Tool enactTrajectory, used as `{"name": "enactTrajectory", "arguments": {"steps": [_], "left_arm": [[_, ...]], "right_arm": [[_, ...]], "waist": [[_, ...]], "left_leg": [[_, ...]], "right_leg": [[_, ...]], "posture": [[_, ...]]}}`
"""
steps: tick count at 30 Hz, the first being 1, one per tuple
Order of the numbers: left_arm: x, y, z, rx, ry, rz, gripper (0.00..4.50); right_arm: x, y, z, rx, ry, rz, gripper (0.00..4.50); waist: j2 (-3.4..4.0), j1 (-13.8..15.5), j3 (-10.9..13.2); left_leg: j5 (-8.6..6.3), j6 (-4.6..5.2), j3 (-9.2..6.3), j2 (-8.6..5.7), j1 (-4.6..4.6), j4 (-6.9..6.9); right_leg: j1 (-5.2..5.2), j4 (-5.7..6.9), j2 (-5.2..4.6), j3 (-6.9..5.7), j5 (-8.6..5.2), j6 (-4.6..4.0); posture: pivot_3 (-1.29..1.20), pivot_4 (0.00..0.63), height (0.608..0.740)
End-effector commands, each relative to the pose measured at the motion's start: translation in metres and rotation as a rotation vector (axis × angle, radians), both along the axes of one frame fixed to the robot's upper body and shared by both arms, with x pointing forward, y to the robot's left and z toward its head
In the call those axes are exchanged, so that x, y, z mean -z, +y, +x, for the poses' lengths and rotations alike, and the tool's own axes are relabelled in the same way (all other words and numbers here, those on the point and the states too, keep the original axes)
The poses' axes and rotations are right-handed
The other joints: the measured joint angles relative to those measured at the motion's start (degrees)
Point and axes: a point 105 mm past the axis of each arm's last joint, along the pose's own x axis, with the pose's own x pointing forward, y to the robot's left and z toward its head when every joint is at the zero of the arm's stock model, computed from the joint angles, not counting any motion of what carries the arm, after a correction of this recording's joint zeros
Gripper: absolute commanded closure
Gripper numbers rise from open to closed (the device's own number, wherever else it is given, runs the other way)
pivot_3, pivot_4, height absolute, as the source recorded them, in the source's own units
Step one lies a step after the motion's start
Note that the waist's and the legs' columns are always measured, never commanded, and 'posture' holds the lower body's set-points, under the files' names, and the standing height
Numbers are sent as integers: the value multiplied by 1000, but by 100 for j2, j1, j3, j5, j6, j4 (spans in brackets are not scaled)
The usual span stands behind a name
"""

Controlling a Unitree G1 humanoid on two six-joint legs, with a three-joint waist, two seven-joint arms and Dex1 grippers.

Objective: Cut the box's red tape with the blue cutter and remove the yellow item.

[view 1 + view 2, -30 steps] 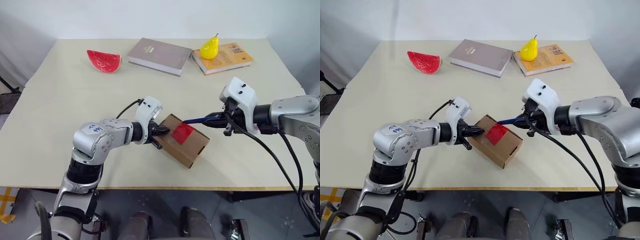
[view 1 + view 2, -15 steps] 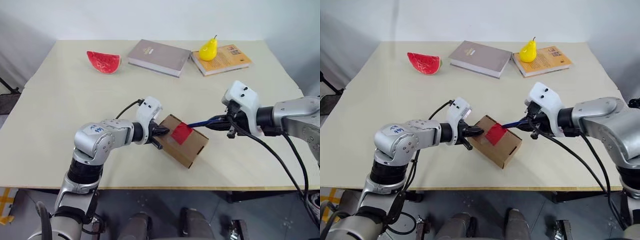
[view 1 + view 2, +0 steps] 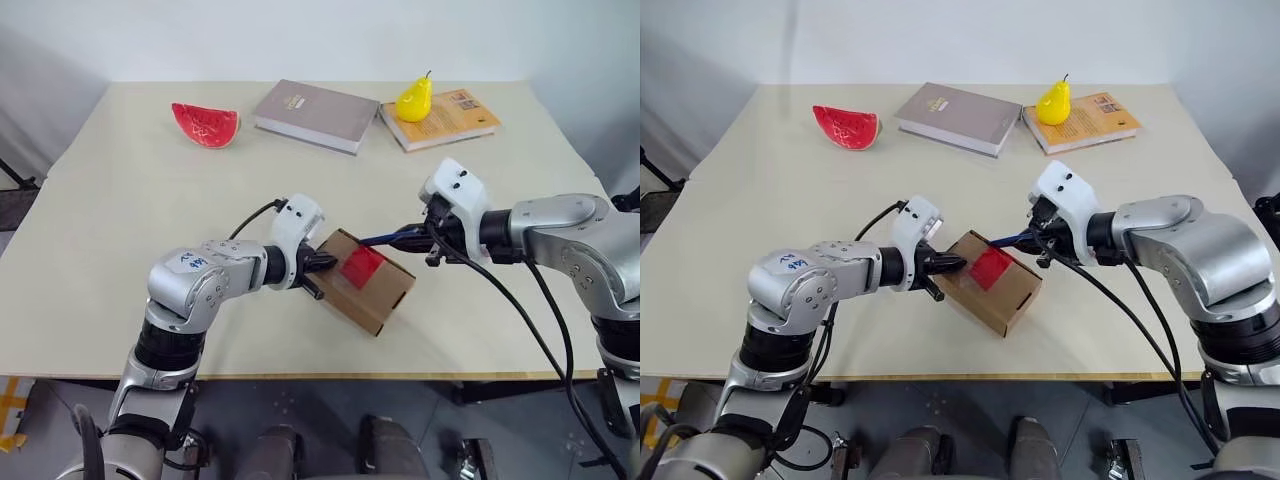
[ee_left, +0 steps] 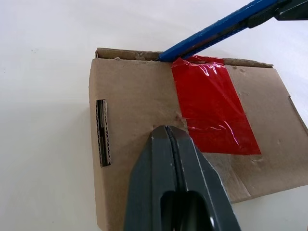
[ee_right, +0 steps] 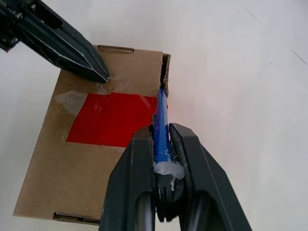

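The brown box (image 3: 372,290) lies near the table's front edge with the red tape (image 3: 362,267) across its top. My left gripper (image 4: 166,129) is shut and its tip presses on the lid just beside the tape. From the right, my right gripper (image 5: 161,131) is shut on the blue cutter (image 5: 160,115). The cutter's (image 3: 385,238) tip sits at the box's far edge, in the seam where the tape folds over. The yellow item is in plain view on the orange book.
At the table's back lie a red watermelon slice (image 3: 205,122), a grey book (image 3: 318,113), and an orange book (image 3: 458,118) with a yellow pear (image 3: 416,98) on it. The box is close to the table's front edge (image 3: 330,375).
My right gripper has edged slightly left with the cutter, bringing its tip to the box's far edge by the tape. The left gripper and box have stayed put.
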Motion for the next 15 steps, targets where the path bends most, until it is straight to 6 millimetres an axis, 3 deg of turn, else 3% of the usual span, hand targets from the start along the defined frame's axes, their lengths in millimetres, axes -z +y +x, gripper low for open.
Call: {"name": "enactTrajectory", "arguments": {"steps": [1, 5, 11, 15], "left_arm": [[37, 10, -2, -50, 134, 89, 4500], [39, 9, -2, -49, 138, 91, 4500], [40, 8, -1, -41, 140, 94, 4500], [40, 9, 0, -41, 139, 100, 4500]], "right_arm": [[-5, -13, -13, -8, 2, -32, 4335], [-5, -35, -26, 11, 38, -91, 4335], [-10, -51, -28, 47, 19, -123, 4335], [-36, -68, -19, 143, -70, -22, 4335]], "waist": [[0, 5, 0], [0, 19, 0], [0, 5, 0], [0, 12, 0]], "left_leg": [[0, 0, -3, 0, -3, 0], [0, 1, -6, -2, -9, -1], [2, 6, -1, -3, -4, 0], [3, 7, -1, -3, -3, 0]], "right_leg": [[0, 0, 0, 0, 0, 0], [1, -3, -2, 0, 0, 0], [8, -29, -1, 1, 0, 0], [10, -31, -3, 21, 0, 0]], "posture": [[0, 150, 740], [0, 150, 740], [0, 150, 740], [0, 150, 740]]}}
